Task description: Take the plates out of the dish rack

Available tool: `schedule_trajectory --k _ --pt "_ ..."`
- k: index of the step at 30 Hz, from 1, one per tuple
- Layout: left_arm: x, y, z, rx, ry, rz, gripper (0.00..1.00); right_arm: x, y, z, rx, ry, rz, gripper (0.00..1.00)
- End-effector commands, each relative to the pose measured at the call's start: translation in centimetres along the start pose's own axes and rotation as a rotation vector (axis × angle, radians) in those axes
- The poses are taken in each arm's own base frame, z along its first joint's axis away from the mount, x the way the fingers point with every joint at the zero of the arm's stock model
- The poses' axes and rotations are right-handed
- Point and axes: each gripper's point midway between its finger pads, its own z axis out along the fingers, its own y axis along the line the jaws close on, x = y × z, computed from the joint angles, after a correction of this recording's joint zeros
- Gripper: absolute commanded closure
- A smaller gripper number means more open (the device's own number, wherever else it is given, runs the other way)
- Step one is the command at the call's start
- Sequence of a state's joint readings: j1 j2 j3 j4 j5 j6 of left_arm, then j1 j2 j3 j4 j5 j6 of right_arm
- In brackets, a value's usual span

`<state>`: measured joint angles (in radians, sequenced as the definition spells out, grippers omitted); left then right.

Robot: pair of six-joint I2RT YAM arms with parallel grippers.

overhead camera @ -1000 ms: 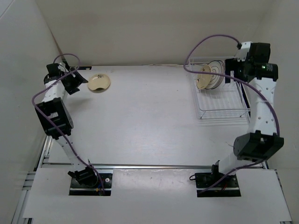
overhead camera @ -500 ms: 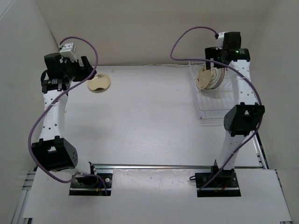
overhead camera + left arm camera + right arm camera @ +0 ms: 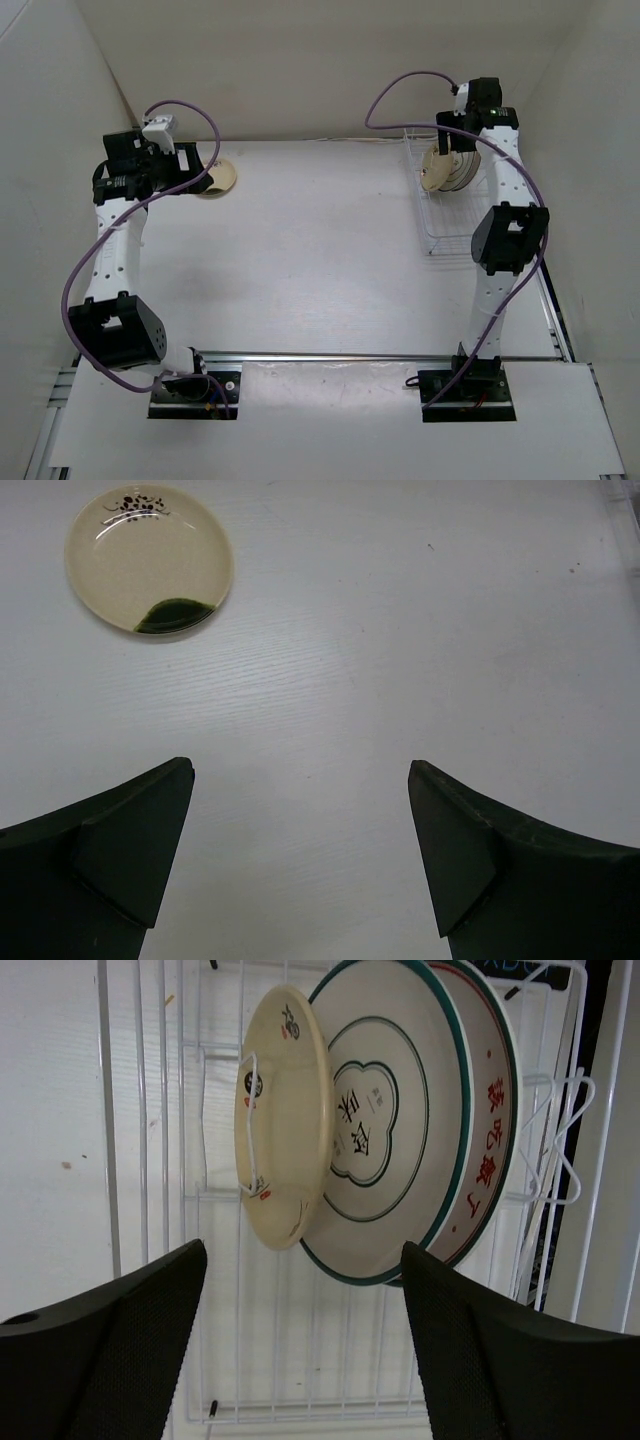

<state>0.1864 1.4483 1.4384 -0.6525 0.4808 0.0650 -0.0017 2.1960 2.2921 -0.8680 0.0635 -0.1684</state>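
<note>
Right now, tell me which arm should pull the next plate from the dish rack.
Right. The right arm has open jaws facing the plates standing in the dish rack. The left arm hangs across the table, open jaws near the unloaded plate lying flat.

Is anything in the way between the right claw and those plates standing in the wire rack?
Nothing visible. The right gripper hangs open just before the cream plate, which stands foremost in the dish rack; only a thin rack wire crosses its face.
</note>
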Motion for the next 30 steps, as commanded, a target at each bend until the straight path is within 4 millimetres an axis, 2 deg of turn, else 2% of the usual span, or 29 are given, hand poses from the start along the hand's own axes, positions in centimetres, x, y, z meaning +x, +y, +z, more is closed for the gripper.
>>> schedule_trajectory --k 1,4,5,6,7,9,10,12,13,14,16,17,20,23,24,26,28,30 --pt "-1.2 -1.6 -2.1 0.041 -0.051 0.053 0.00 -1.9 -0.3 0.4 -0.009 -0.063 0.001 0.23" --pt "-1.0 -1.6 -2.1 0.042 -0.043 0.049 0.00 -1.8 -0.1 1.4 -0.019 -0.060 0.001 0.30" --pt "-0.9 -1.7 -2.3 0.042 -0.043 0.049 0.00 -2.3 -0.2 1.2 -0.017 -0.073 0.001 0.31" --pt "-0.8 -1.5 -2.3 0.032 -0.042 0.058 0.00 -1.6 -0.1 2.2 -0.021 -0.051 0.001 0.31" --pt "-0.8 -1.5 -2.3 0.032 -0.042 0.058 0.00 -1.9 -0.2 2.0 -0.019 -0.060 0.001 0.31" --pt "-0.8 -1.7 -2.6 0.032 -0.041 0.057 0.00 -1.4 -0.1 3.2 -0.022 -0.042 0.001 0.32" --pt "-0.6 -1.7 -2.6 0.033 -0.033 0.062 0.00 -1.7 -0.2 3.0 -0.020 -0.052 -0.008 0.32" --pt "-0.7 -1.9 -2.8 0.042 -0.033 0.070 0.00 -1.3 -0.3 4.2 -0.013 -0.040 -0.008 0.34" --pt "-0.5 -1.9 -2.8 0.043 -0.024 0.074 0.00 -1.6 -0.9 4.0 -0.005 -0.050 -0.001 0.35" --pt "-0.9 -1.9 -3.0 0.042 -0.033 0.089 0.00 -1.3 -0.8 4.7 -0.006 -0.045 -0.001 0.39" --pt "-0.4 -2.1 -3.0 0.054 -0.015 0.093 0.00 -1.3 -1.0 5.0 0.003 -0.042 -0.001 0.45" --pt "-0.4 -2.2 -3.0 0.063 -0.016 0.105 0.00 -1.0 -0.9 5.5 0.001 -0.033 -0.001 0.51" --pt "0.4 -2.3 -2.8 0.075 0.000 0.096 0.00 -0.5 -1.1 6.3 0.010 -0.022 0.000 0.59" --pt "0.6 -2.2 -2.5 0.076 0.008 0.091 0.00 -0.2 -1.1 6.7 0.009 -0.013 -0.011 0.76" --pt "0.6 -2.2 -2.5 0.076 0.008 0.091 0.00 -0.2 -1.1 6.7 0.009 -0.013 -0.011 0.89" --pt "0.6 -2.2 -2.5 0.076 0.008 0.091 0.00 -0.5 -1.3 6.3 0.020 -0.022 -0.011 0.97" --pt "0.6 -2.2 -2.5 0.076 0.008 0.091 0.00 -1.3 -1.7 5.2 0.045 -0.040 -0.001 1.00" --pt "0.5 -2.3 -2.5 0.085 0.007 0.091 0.00 -3.0 -2.8 3.3 0.128 -0.090 0.017 1.00"
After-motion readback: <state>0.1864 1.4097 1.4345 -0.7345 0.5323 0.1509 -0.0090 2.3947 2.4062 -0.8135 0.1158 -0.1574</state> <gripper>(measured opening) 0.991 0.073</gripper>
